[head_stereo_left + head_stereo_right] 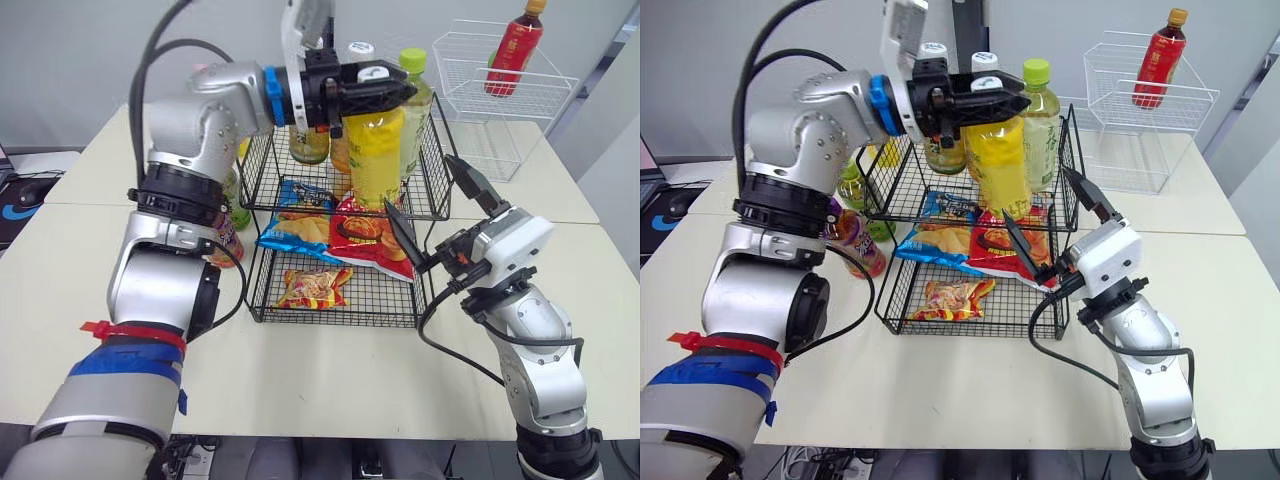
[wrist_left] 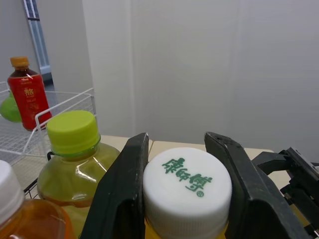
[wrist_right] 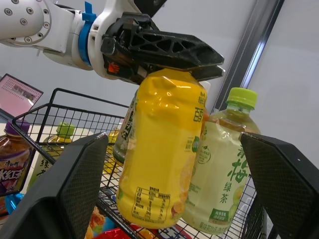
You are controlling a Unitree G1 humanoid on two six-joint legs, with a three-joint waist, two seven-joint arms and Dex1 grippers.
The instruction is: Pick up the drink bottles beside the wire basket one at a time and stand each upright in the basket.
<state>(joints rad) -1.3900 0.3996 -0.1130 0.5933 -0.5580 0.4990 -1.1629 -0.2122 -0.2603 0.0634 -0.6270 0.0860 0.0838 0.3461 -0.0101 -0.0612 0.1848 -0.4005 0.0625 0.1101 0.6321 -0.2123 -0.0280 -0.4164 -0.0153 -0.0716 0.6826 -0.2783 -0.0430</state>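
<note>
While the yellow bottle (image 1: 375, 155) is gripped at its white cap (image 2: 187, 186) by the left gripper (image 1: 385, 85), its body is hung down inside the upper tier of the black wire basket (image 1: 340, 322). The cap is pinched tight between both black fingers (image 2: 122, 199), one on each side. The bottle is carried close to upright, and whether its base is touching the mesh floor cannot be told.

Just beside it in the same tier, a green tea bottle (image 1: 418, 100) with a lime cap is stood upright, and two more white-capped bottles are seen behind.

Over at the basket's right front corner, the right gripper (image 1: 418, 180) is held with its fingers spread wide, nothing between them, pointed up toward the yellow bottle.

Outside the basket on its left, a purple-labelled bottle (image 1: 855, 245) and a green bottle (image 1: 852, 190) are left standing on the table (image 1: 320, 390), partly hidden by the left arm.

Snack bags (image 1: 365, 235) are piled in the lower tier. Well back on the right, a red bottle (image 1: 515, 50) is seen in a white wire basket (image 1: 500, 100).
</note>
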